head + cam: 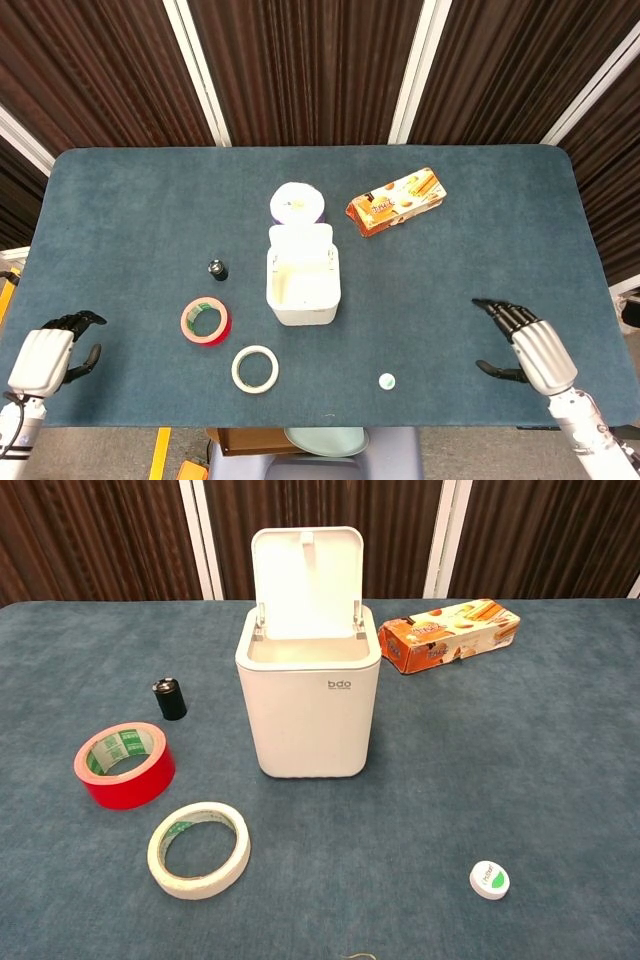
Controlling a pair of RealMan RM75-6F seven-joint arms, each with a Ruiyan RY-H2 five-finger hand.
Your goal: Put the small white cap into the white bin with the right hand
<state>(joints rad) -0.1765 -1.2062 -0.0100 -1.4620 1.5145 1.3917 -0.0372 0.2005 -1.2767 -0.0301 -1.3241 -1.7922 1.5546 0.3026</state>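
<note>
The small white cap [387, 381] [489, 880] lies flat on the blue table near its front edge, right of centre. The white bin [302, 285] [309, 702] stands mid-table with its lid tipped up and its mouth open. My right hand [525, 342] hovers at the front right, fingers spread, holding nothing, well to the right of the cap. At the front left corner my left hand [55, 352] has its fingers curled in with nothing in them. Neither hand shows in the chest view.
A red tape roll [205, 321] [124, 764] and a white tape roll [255, 369] [198, 848] lie left of the bin. A small black cylinder [217, 269] [170, 699] stands further back. An orange snack box [396, 201] [450, 633] lies back right; a white roll [297, 203] sits behind the bin.
</note>
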